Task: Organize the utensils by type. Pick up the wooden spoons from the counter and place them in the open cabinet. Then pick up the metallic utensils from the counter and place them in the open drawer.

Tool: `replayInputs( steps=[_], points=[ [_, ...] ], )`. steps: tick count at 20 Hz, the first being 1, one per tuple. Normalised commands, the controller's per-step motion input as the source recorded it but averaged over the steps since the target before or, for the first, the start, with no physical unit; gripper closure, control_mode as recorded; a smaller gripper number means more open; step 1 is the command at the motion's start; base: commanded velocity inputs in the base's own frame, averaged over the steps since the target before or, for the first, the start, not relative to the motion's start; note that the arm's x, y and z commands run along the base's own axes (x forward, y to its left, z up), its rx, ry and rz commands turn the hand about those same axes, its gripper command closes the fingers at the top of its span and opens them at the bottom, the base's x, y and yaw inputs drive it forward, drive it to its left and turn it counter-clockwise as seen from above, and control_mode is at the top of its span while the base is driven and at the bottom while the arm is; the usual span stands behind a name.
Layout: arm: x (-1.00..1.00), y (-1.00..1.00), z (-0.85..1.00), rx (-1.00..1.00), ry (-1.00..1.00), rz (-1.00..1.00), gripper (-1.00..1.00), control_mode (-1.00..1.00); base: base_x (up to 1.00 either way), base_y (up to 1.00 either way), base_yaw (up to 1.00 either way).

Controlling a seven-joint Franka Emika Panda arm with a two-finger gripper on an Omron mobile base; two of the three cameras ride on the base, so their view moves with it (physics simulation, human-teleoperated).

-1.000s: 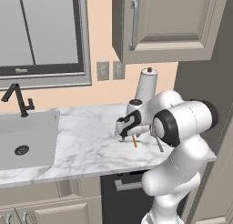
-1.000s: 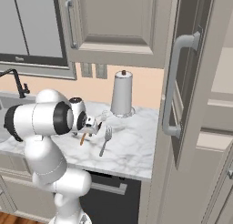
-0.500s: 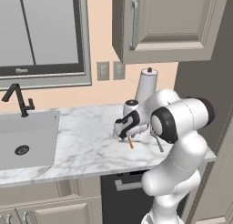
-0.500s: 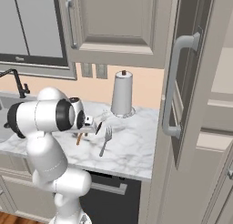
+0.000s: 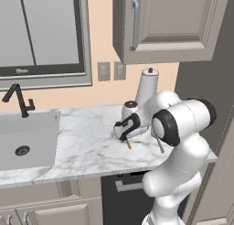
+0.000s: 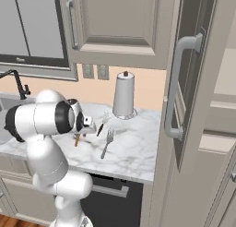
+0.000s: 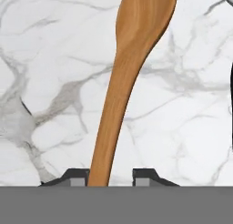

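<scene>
Your pincer [image 7: 109, 176] straddles the wooden spoon's [image 7: 127, 77] handle, jaws apart with a gap on 1 side, not clamped. The spoon lies flat on the desk [image 5: 82, 141] around the middle of its depth. Risk: smooth, tapering wood sits off-centre, so it may pivot or slip on lift. Desk is slick veined marble. The fork [image 6: 107, 143] lies just beside, thin metal.

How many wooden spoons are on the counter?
1. The wooden spoon lies on the marble counter, its handle between the tool's fingertips, left of the fork. The arm could be hiding more.
</scene>
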Motion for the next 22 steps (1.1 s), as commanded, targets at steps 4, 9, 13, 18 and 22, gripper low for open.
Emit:
replayInputs(
  steps=[4, 9, 13, 18, 22],
  points=[
    [-0.56, 0.0, 0.37, 0.0, -0.35, 0.0, 1.0, -1.0, 0.0, 0.0, 0.0],
    [-0.92, -0.12, 0.88, 0.0, -0.19, -0.02, 1.0, -1.0, 0.0, 0.0, 0.0],
    [-0.77, -0.16, 1.0, 0.0, 0.0, 0.0, 1.0, -1.0, 0.0, 0.0, 0.0],
    [-0.57, -0.21, 1.0, 0.0, 0.07, 0.0, 1.0, -1.0, 0.0, 0.0, 0.0],
    [-0.76, -0.22, 0.81, 0.0, 0.07, 0.0, 1.0, -1.0, 0.0, 0.0, 0.0]
  ],
)
